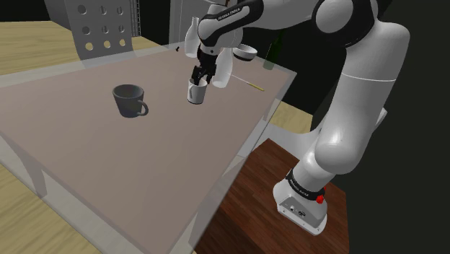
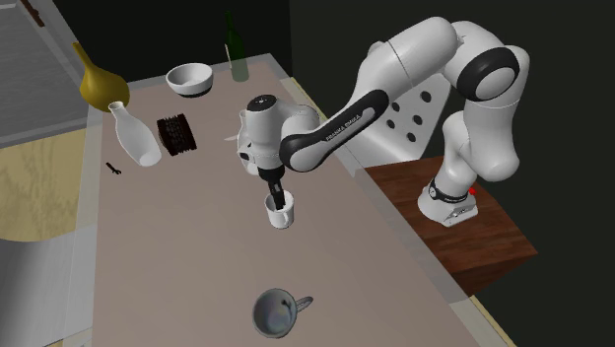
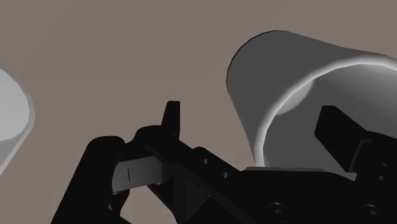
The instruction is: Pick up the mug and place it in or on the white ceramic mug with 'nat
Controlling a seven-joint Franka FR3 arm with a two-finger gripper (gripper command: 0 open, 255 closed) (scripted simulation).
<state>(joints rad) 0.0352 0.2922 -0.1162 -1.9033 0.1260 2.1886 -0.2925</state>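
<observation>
Closest to the wrist camera are the black fingers [image 3: 173, 119] of my gripper [image 3: 254, 127], and they stand apart. One finger is down inside the small white mug [image 3: 280, 70] and the other is outside it, so the mug's wall is between them. I see a gap on both sides, so nothing is pinched yet.

In the shoulder view the white mug is near the middle, a bit above centre, on the table [image 1: 108, 166]. It looks like it leans a little. The dark grey mug [image 1: 130, 99] sits to its left in that view, well apart. I think the white one is the mug to lift and the grey one is where it goes, though the task calls that one white.

What worries me is the grip. Holding only a thin wall, the mug could swing or slip when I lift. If one finger touches first, it could push the leaning mug over. When I set it down, it could bump the grey mug or sit crooked on its rim and fall off.
</observation>
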